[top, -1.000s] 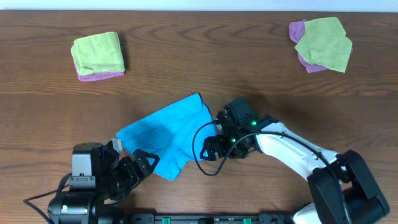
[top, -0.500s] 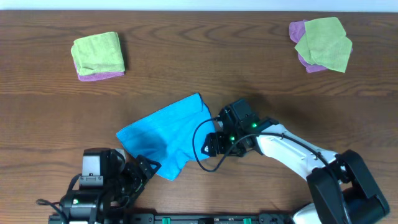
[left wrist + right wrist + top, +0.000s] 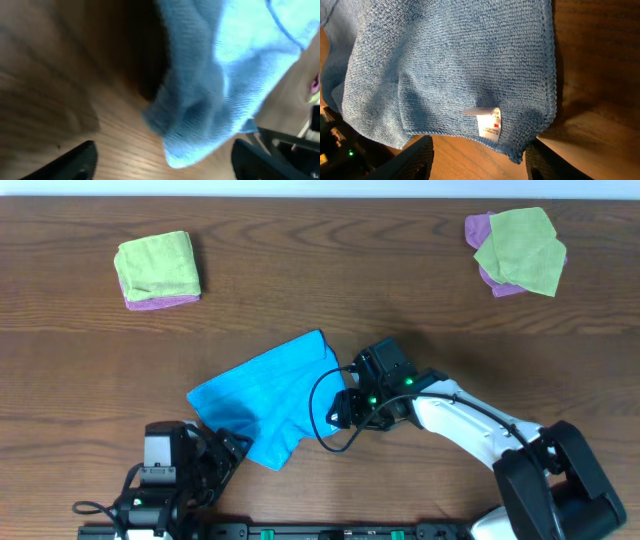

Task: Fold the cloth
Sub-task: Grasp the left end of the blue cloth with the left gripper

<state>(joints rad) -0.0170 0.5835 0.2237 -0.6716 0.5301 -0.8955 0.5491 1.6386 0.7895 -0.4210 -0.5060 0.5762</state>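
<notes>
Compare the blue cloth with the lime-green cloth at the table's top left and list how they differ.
The blue cloth lies spread loosely and rumpled; the lime-green cloth is folded into a compact square. The blue cloth rests directly on the table; the lime-green cloth sits on a purple cloth. The blue cloth covers more of the table than the lime-green cloth. Both look like soft, towel-like fabric.

Cloth point(image 3: 268, 395) on table point(image 3: 400, 290) between left tool point(image 3: 230, 448) and right tool point(image 3: 340, 408)
</notes>
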